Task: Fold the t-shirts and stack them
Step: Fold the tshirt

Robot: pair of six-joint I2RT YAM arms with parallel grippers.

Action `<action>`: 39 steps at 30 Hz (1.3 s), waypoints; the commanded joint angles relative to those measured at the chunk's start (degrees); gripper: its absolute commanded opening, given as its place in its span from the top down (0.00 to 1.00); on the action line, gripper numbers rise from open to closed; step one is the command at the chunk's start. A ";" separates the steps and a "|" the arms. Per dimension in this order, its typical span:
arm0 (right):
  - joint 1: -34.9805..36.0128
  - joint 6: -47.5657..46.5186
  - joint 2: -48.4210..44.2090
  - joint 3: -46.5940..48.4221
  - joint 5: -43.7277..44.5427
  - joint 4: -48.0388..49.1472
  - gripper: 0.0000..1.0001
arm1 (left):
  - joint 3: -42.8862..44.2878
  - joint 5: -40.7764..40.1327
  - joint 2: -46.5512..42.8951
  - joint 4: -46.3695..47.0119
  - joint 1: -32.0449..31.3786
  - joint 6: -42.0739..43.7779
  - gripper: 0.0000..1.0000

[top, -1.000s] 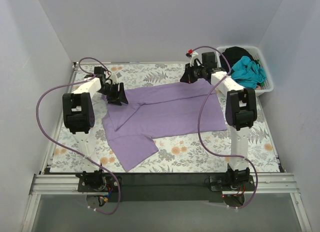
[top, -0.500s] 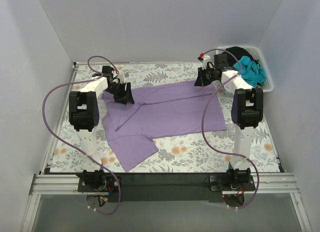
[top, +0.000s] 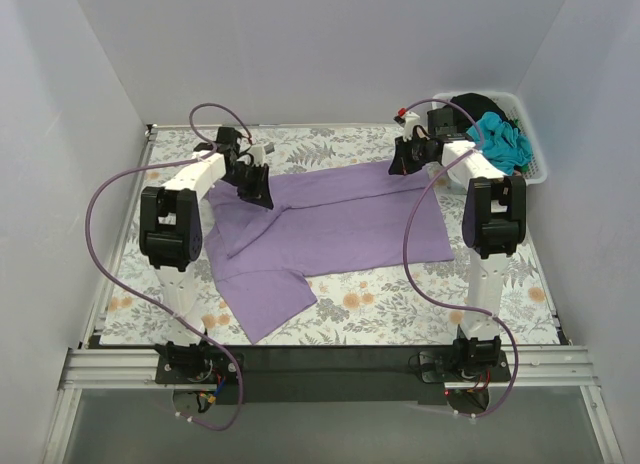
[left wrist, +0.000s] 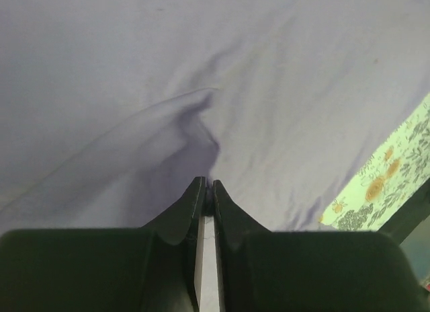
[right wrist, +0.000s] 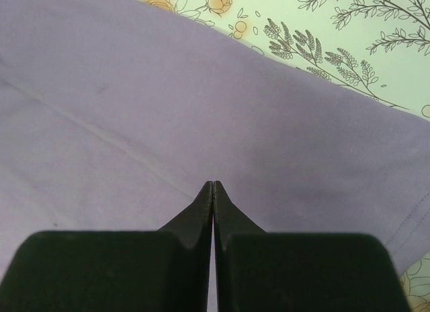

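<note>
A large lavender t-shirt [top: 340, 219] lies spread on the floral table cover, one sleeve trailing toward the near left. My left gripper [top: 258, 189] is down at its far left part. In the left wrist view the left gripper [left wrist: 207, 184] is shut on a raised pinch of the lavender cloth [left wrist: 269, 90], with a crease running up from the tips. My right gripper [top: 400, 164] sits at the shirt's far right corner. There the right gripper [right wrist: 213, 184] is shut, its tips together over flat lavender cloth [right wrist: 201, 110], and no fold shows between them.
A white basket [top: 535, 172] stands at the back right, holding a teal t-shirt [top: 500, 139] and a black one [top: 470, 106]. The floral table cover [top: 400, 304] shows around the shirt. White walls close in the back and both sides. Purple cables loop off both arms.
My left gripper moved right along the shirt's far left edge and shut on the cloth. My right gripper shifted right to the far corner, stayed shut, and then held still.
</note>
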 commanded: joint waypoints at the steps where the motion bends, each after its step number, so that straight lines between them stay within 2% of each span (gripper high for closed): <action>1: -0.42 -0.68 -0.23 0.52 -0.86 -0.84 0.99 | -1.25 1.23 -5.46 -2.84 -2.44 2.95 0.95; 3: -0.42 -0.85 -0.31 0.70 -0.68 -1.19 0.99 | -2.03 1.48 -5.28 -4.25 -2.88 4.87 0.81; 4: -0.59 -1.29 -0.31 0.87 -0.60 -1.37 0.99 | -2.13 2.10 -5.28 -6.61 -2.89 6.10 0.67; 5: -0.51 -1.47 -0.31 1.05 -0.51 -1.63 0.99 | -2.13 2.89 -5.02 -7.94 -3.06 7.25 0.60; 8: -0.86 -2.26 -0.23 1.40 -0.16 -2.25 0.99 | -3.09 5.00 -5.72 -11.90 -3.50 12.08 0.52; 11: -1.03 -2.61 0.12 2.02 0.02 -2.69 0.99 | -3.71 6.06 -7.03 -12.53 -3.33 12.98 0.51; 15: -1.03 -3.22 0.30 2.46 1.60 -3.04 0.99 | -3.10 7.47 -8.62 -9.28 0.70 7.98 0.53; 19: -1.03 -4.63 1.44 4.38 4.32 -4.26 0.99 | -6.25 -2.69 -9.94 -1.56 2.82 1.47 0.56; 23: -0.94 -5.86 4.25 6.94 6.78 -8.39 0.99 | -8.37 -2.13 -7.84 -0.74 7.39 -3.64 0.56; 24: -0.94 -5.95 4.17 6.59 7.13 -8.40 0.99 | -8.19 -2.12 -6.44 -1.09 10.53 -4.77 0.57; 30: -0.68 -5.60 2.76 3.16 7.05 -8.31 0.99 | -9.95 -7.90 -6.07 0.05 11.62 -6.10 0.56; 35: -0.33 -5.42 5.21 3.33 10.30 -9.89 0.99 | -6.79 -14.41 0.58 -0.57 12.67 -6.28 0.56; 39: -0.33 -4.81 5.75 3.69 11.09 -10.86 0.99 | 0.40 -16.97 8.41 -1.88 14.34 -5.40 0.57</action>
